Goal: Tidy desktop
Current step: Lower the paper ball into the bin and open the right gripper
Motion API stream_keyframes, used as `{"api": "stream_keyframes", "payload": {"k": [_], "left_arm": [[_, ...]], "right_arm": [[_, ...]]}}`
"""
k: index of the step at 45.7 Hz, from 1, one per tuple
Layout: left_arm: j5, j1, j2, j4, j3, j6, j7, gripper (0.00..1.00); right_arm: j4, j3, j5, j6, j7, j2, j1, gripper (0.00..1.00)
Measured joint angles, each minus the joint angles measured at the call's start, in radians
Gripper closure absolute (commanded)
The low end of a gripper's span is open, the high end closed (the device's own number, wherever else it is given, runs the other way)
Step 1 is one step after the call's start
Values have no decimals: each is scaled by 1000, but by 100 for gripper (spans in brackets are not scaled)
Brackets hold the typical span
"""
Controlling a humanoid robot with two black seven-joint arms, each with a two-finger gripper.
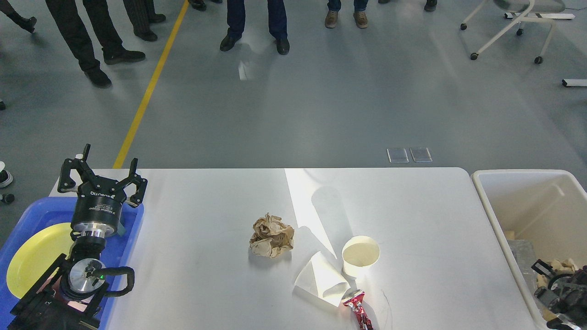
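Note:
The white desktop [206,284] carries a crumpled brown paper ball [272,236] near its middle. To its right stand an upright white paper cup [361,256], a flattened white paper cone [321,279] and a crushed red wrapper [359,310] at the front edge. My left gripper [103,176] hangs open over the far end of the blue tray [134,229], holding nothing. Low inside the cream bin [497,206], my right gripper [541,279] stands open, with crumpled beige paper [562,265] lying just beyond it.
A yellow plate [32,261] lies in the blue tray at the left. The bin at the right also holds clear plastic [523,256] and other scraps. Several people's legs stand on the grey floor beyond the table, and a white chair base [509,27] is at far right.

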Motion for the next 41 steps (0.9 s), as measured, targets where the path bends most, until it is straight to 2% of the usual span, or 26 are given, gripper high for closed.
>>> {"api": "stream_keyframes", "payload": {"k": [35,41], "left_arm": [[-1,0,0,0,0,0,0,4],[-1,0,0,0,0,0,0,4]], "right_arm": [[19,-1,-8,3,8,-7,28,0],[64,-9,-20,16,7,-27,73,0]]}}
